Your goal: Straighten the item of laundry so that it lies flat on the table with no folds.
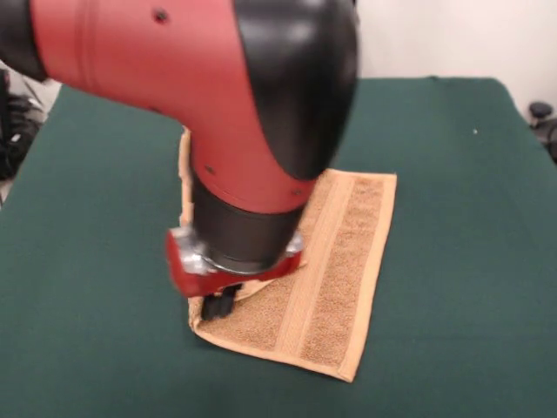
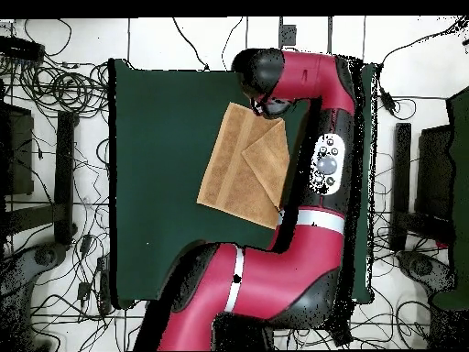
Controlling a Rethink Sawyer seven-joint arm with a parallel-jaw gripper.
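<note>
**Tan terry under the jaws, one flap still doubled over**

Golden-tan terry is what we have beneath us: the towel (image 1: 335,261) lies near the middle of the green counter (image 1: 470,261), and our jaws (image 1: 219,304) are down at one of its corners. The wrist housing hides most of the black tips, which are pinched closed, so we cannot tell whether any cloth is caught between them.

From overhead, the towel (image 2: 236,170) is not flat. A triangular flap is folded back over the body of the cloth, starting right at the jaws and running away from them along one side. In our judgement the unfolding is not yet done.

What could go wrong from here:
- If we pull with only one layer pinched, the flap may drag the whole towel across the felt instead of opening.
- If both layers are caught, lifting would carry the fold along and bunch it further.
- Pressing the tips into the counter could snag the felt cover.
- The bulky arm blocks the front view of the fold, so we could misjudge the corner.

For room, open green counter lies on some sides of the jaws. Overhead, one counter edge (image 2: 183,62) sits near them, just past the towel's corner; the broadest free stretch lies across the towel, on its far side.
</note>
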